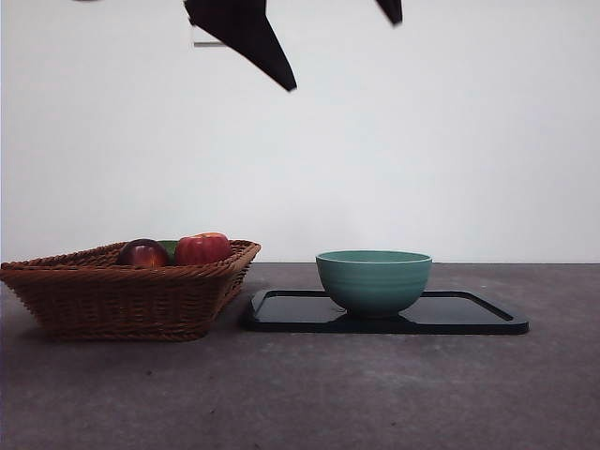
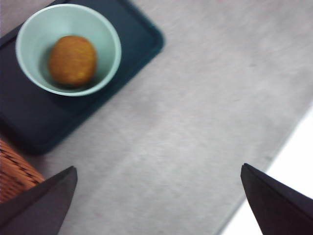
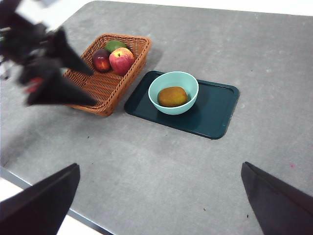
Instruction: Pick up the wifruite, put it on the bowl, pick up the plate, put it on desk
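Note:
The orange-yellow wifruite (image 2: 72, 59) lies inside the teal bowl (image 2: 34, 29), also seen in the right wrist view (image 3: 172, 96); in the front view the bowl's (image 1: 373, 278) wall hides it. The bowl stands on the dark rectangular plate (image 1: 469, 314) on the grey desk (image 1: 375, 394). My left gripper (image 2: 159, 167) is open and empty, high above the desk beside the plate; it shows as the big dark shape at the top of the front view (image 1: 248, 37). My right gripper (image 3: 160, 165) is open and empty, high and back from the table.
A wicker basket (image 1: 122, 291) stands left of the plate, close to it, holding a red apple (image 1: 202, 248), a dark maroon fruit (image 1: 142, 253) and a green fruit (image 3: 115, 45). The table's edge (image 3: 44, 193) runs below the right gripper.

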